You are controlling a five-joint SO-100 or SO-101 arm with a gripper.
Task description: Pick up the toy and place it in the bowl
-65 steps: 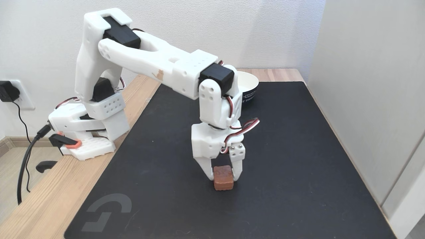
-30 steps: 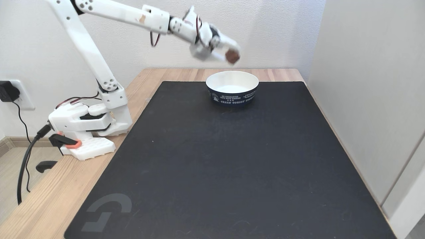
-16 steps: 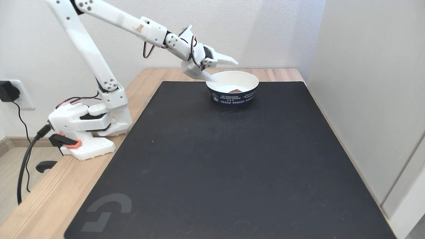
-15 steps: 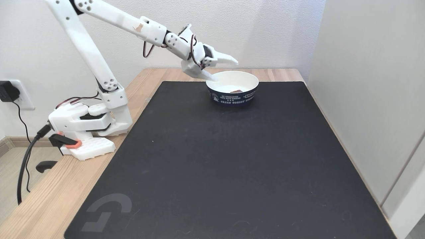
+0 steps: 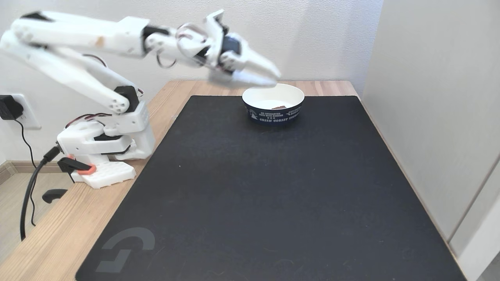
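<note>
While blurred, arm stretched level, claw (image 5: 273,78) above bowl (image 5: 273,111) rim.

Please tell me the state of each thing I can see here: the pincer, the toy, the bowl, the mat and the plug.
White two-finger pincer: blurred, above the bowl's rim, holds nothing; shut.
Small reddish-brown block toy: lying inside the bowl, mostly hidden by its wall.
Round navy paper bowl with white inside: upright on the mat, near its far edge.
Black rectangular mat: flat on the wooden table.
Black plug: in the wall socket.
</note>
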